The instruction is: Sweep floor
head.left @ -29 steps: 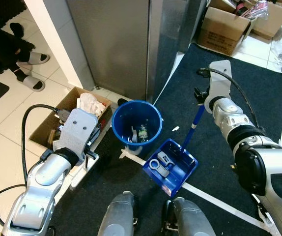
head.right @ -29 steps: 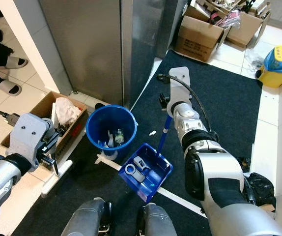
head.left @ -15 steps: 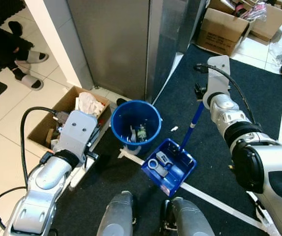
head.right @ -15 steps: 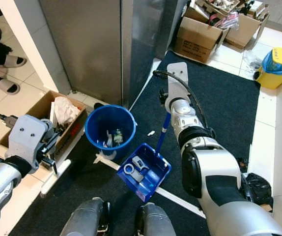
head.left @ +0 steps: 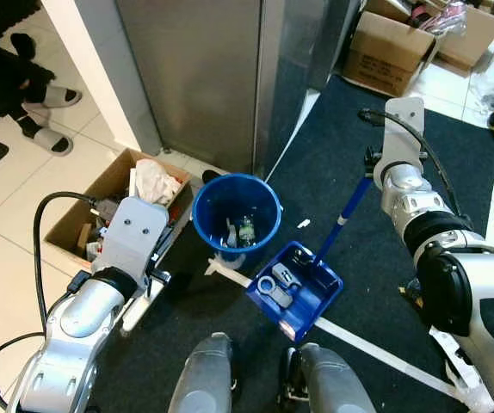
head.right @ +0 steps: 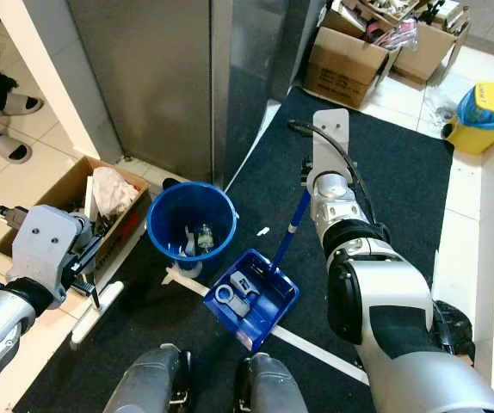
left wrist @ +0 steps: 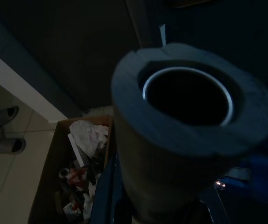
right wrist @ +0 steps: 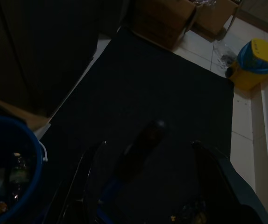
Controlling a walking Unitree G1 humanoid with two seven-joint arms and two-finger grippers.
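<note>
Debris sits in the blue dustpan [head.left: 295,290], which lies on the dark mat [head.right: 376,185] just before the robot's feet, its pan touching a white tape line [head.left: 363,348]. From the pan the long blue handle [head.left: 340,218] slants up and away to the right gripper [head.left: 373,160], whose fingers stand wide open around its top end. Just left of the dustpan stands a blue bucket [head.left: 235,217] with bits of trash inside, and farther left the left gripper [head.right: 88,274] grips a grey-padded pole [left wrist: 190,135], beside an open cardboard box [head.left: 109,185].

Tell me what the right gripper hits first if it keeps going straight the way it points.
Most likely the dark mat. The right gripper, around the blue dustpan handle, points down along it. Just beside that line are the dustpan and the blue bucket, though depth is unclear.
</note>
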